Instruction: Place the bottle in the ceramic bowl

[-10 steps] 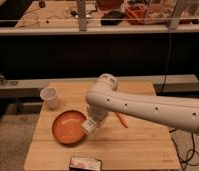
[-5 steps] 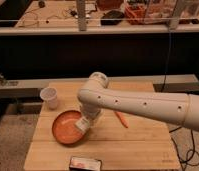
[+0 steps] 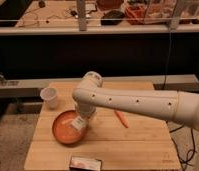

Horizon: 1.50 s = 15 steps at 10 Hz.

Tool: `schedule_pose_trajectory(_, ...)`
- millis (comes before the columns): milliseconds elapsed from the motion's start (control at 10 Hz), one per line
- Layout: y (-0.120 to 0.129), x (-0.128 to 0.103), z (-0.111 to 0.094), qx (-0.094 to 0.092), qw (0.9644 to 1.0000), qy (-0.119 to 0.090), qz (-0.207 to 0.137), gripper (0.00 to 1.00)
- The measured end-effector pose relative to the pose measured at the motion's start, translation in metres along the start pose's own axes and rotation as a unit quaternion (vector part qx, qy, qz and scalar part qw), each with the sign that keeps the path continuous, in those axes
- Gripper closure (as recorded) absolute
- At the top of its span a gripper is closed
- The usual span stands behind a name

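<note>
One pincer [image 3: 81, 119], closed around the bottle [image 3: 78, 125], holds it with its long axis roughly upright over the half of the bowl [image 3: 62, 131] nearer the carrot [image 3: 121, 118] on the desk [image 3: 135, 147], so the bowl's middle lies below and slightly further from that carrot

One cam, raised, mid-range, looks down across table [image 3: 124, 146]; gripper [image 3: 79, 120] w/ bottle [image 3: 77, 124] sits centre-left over ceramic bowl [image 3: 59, 131].

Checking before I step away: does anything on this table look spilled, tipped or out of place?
Nothing looks spilled or damaged. The gripper, jaws shut on the bottle, holds it over the right side of the ceramic bowl. Only the dark box stands out, sitting right at the front edge of the table.
</note>
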State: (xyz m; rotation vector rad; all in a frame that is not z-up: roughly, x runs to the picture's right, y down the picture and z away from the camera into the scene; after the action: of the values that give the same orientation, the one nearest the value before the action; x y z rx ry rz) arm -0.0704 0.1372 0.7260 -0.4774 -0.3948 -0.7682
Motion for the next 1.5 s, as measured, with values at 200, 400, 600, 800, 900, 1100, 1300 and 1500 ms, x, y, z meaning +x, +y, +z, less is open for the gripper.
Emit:
schedule_pose_trajectory(200,-0.004,-0.001,0.005,0.002,0.9999,-0.003,-0.01,0.99)
schedule_pose_trajectory(400,-0.013,-0.011,0.012,0.004,0.9997,-0.005,-0.025,0.99)
schedule_pose_trajectory(600,-0.016,-0.014,0.015,0.004,0.9995,-0.007,-0.03,0.99)
schedule_pose_trajectory(800,-0.019,-0.018,0.02,0.005,0.9992,-0.008,-0.04,0.99)
schedule_pose_trajectory(900,-0.02,-0.019,0.022,0.005,0.999,-0.009,-0.043,0.99)
schedule_pose_trajectory(1100,-0.023,-0.022,0.025,0.002,0.9986,-0.01,-0.051,0.99)
schedule_pose_trajectory(1300,-0.024,-0.025,0.028,-0.002,0.9983,-0.012,-0.058,0.99)
schedule_pose_trajectory(1500,-0.024,-0.024,0.031,-0.007,0.9979,-0.012,-0.062,0.99)
